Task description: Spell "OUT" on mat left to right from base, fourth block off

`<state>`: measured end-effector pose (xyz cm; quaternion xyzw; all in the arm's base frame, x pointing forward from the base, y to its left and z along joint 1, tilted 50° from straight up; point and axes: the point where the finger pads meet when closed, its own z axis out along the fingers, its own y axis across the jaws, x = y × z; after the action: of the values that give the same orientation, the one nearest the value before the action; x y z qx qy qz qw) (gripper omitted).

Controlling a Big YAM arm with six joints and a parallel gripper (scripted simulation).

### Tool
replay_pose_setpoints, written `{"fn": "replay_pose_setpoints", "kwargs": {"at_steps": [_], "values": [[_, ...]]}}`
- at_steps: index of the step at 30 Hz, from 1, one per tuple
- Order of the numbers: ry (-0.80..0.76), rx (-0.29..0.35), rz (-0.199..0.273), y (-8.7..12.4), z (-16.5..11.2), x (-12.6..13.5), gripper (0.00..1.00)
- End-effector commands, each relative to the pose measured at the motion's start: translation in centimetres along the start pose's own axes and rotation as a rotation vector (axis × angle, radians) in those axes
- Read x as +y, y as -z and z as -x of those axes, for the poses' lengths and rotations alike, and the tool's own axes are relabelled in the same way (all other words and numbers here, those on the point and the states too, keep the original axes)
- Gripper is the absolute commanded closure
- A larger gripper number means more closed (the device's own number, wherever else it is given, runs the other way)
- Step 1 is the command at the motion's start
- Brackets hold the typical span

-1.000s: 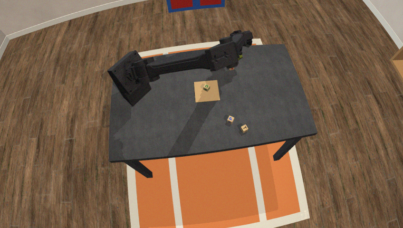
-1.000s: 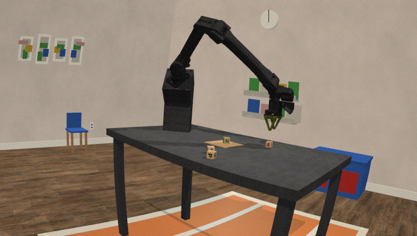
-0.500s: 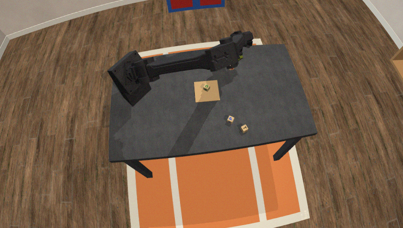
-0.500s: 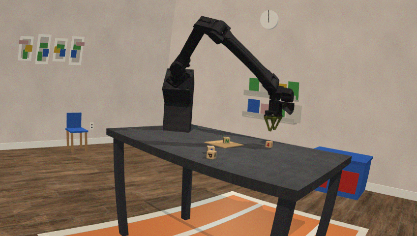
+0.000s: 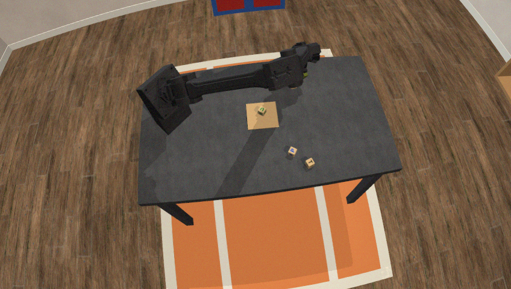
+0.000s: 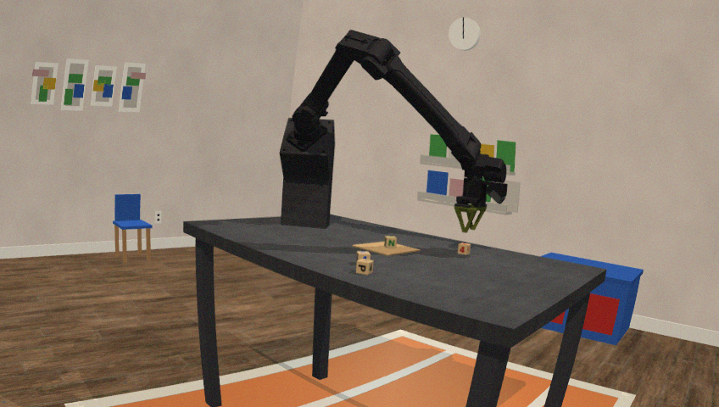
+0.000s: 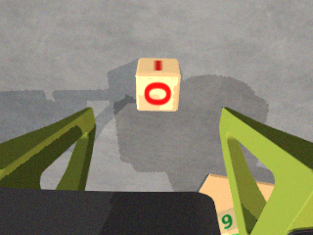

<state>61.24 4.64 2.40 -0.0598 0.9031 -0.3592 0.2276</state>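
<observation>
While the dark surface [image 5: 340,118] carries the mat [image 5: 267,123] near its middle with the N block [image 5: 262,110] on it, the end effector [image 6: 470,220] hangs open above the O block [image 7: 156,85] by the far edge; picking it up calls for a straight descent.

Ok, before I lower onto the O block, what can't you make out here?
- Top view: the arm's wrist hides the O block and the tool.
- Top view: the letter on the mat's block is too small to read.
- Exterior view: the P block covers most of the block behind it.
- Wrist view: the tool body and a finger cut off the mat.
</observation>
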Motion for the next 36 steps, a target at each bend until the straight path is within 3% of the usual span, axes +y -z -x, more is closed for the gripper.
{"fn": "replay_pose_setpoints", "kwargs": {"at_steps": [1, 18, 36], "values": [[-0.006, -0.011, -0.003, -1.2, 1.0, -0.3, 0.27], [-0.004, -0.009, -0.004, -3.2, 0.8, -0.3, 0.27], [-0.002, -0.011, -0.004, -3.5, 0.8, -0.1, 0.27]]}}
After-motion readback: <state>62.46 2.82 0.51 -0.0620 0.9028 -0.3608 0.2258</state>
